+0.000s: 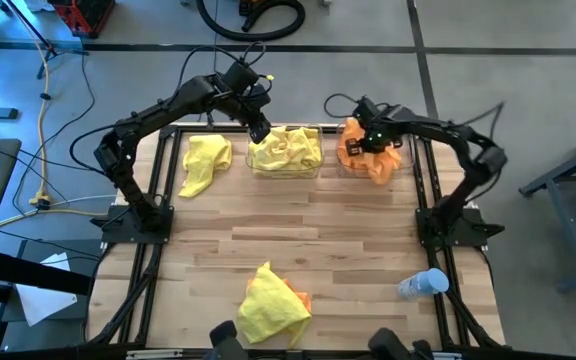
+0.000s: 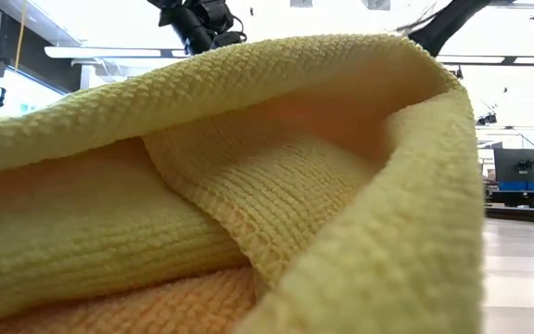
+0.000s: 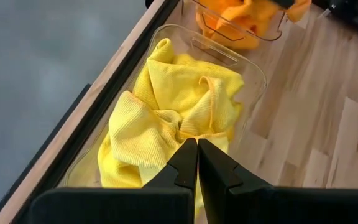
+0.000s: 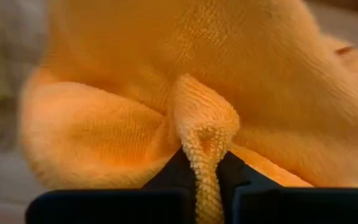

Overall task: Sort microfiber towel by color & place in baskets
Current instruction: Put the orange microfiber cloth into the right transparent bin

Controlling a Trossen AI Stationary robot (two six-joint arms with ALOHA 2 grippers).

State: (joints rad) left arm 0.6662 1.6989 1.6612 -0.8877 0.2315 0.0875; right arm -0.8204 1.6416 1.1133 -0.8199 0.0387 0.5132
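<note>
Two clear baskets stand side by side at the table's far edge. The left basket [image 1: 286, 172] [image 3: 254, 70] holds crumpled yellow towels [image 1: 286, 150] [image 3: 166, 118]. The right basket [image 1: 346, 168] holds orange towels [image 1: 373, 160] [image 4: 166, 74] that spill over its rim. My left gripper [image 1: 259, 130] [image 3: 197, 144] is shut over the yellow pile's far-left part. My right gripper [image 1: 372, 141] [image 4: 207, 155] is shut on an orange towel. A loose yellow towel [image 1: 205, 163] lies flat on the table left of the baskets. Another yellow towel [image 1: 271, 305] [image 2: 248, 186] lies on an orange one [image 1: 304, 299] at the near edge. My left gripper: its shut fingertips [image 3: 188, 155] stand over the yellow towels' top, slanting down from the far left; I cannot tell whether they touch the cloth. My right gripper pinches a raised fold [image 4: 205, 124] of the orange towel between its two fingers [image 4: 174, 173]. The towel lies bunched in and over the right basket.
A small clear plastic bottle [image 1: 424, 284] lies near the table's near right corner. The wooden tabletop [image 1: 348, 240] between the baskets and the near towels is bare. In the low view the near yellow towel fills almost the whole picture, with both arms [image 2: 197, 23] showing only at its top.
</note>
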